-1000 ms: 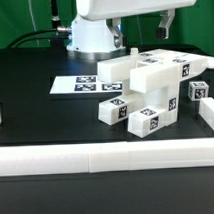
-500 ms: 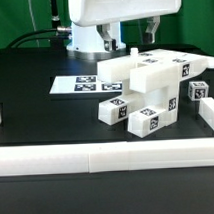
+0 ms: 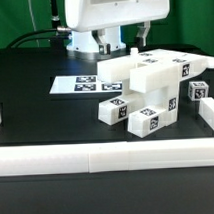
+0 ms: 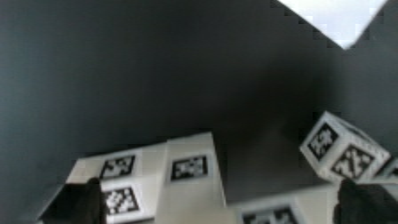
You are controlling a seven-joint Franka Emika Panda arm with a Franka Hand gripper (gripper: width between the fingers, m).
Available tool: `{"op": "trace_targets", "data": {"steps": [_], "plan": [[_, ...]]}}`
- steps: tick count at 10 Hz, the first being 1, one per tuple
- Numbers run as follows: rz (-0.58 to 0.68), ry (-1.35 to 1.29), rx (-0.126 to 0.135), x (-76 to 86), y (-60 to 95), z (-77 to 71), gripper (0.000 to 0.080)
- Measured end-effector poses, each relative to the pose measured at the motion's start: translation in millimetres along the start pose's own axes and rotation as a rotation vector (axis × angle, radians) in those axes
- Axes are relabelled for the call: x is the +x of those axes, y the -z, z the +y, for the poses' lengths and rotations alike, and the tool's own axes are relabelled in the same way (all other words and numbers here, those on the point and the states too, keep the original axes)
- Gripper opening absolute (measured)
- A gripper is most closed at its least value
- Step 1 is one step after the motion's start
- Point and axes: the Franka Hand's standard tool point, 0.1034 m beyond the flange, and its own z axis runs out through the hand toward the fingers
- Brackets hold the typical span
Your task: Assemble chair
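I find the gripper spread and empty above the far side of the chair parts, heaped right of the marker board; I judge them light, stiff and smooth, best pinched across a slab's flat faces.

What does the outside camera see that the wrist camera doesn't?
Only the exterior view shows the whole pile of chair pieces, the white border wall, and the open, empty claw seen whole. Only the wrist view shows a pale patch that I cannot identify. Both show the black table and at least one tagged chair piece.
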Motion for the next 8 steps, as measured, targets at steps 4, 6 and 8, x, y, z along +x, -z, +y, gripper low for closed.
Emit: {"op": "trace_targets", "data": {"steps": [4,6,8], "plan": [[-0.009,-0.030,-0.027,10.6,-24.1,-11.3,0.0649],[0.001,-0.033,-0.032,18.3,-22.4,-8.1,0.0649],[-0.001,-0.033,-0.032,17.3,-23.1,-8.2,0.0649]]}}
